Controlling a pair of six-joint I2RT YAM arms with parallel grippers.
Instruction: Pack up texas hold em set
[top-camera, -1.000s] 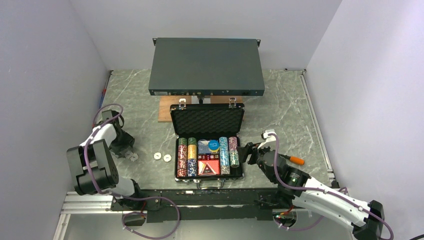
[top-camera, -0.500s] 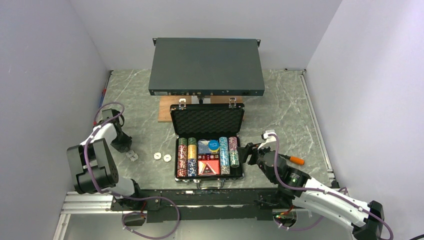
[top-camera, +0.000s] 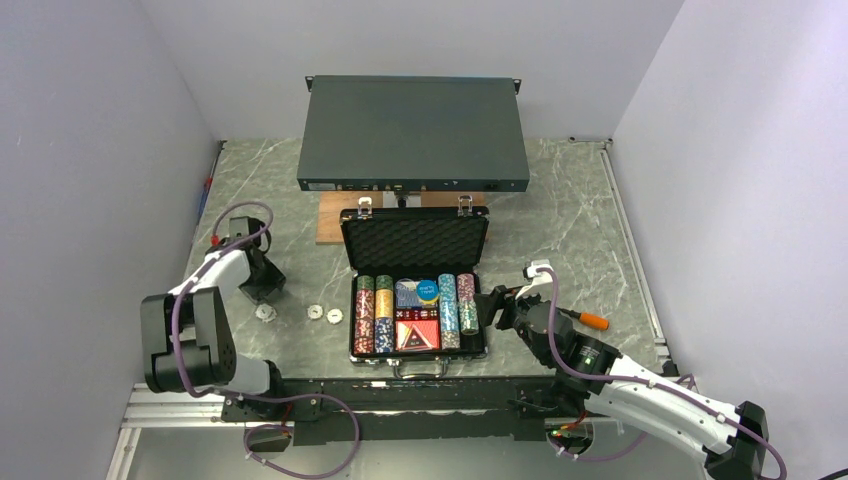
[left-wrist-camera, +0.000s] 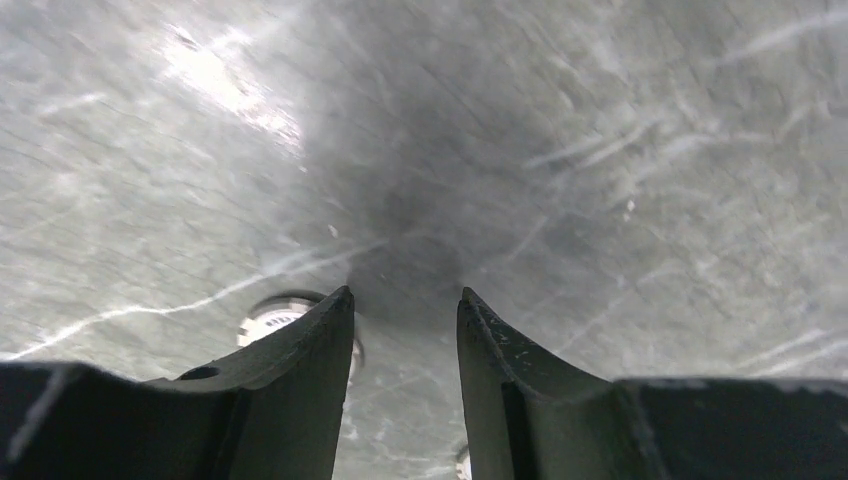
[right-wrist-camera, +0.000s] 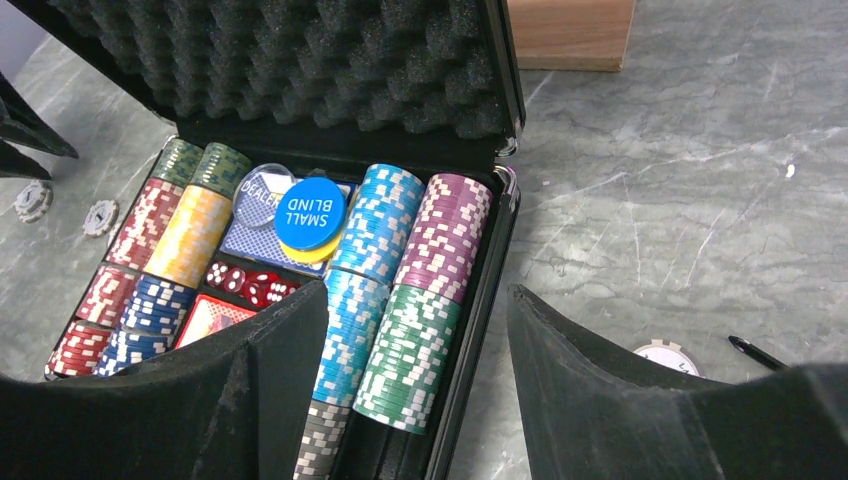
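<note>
Chip (left-wrist-camera: 266, 314) half hidden behind left finger (left-wrist-camera: 300, 385) — markings blurred.

Plain pale walls (top-camera: 90, 120) on three sides, grey veined marble tabletop (top-camera: 570, 220), even light

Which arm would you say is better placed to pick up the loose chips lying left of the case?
Left. The left gripper, open, hovers by the nearest chip; the right gripper sits beyond the case, which blocks its path.
</note>
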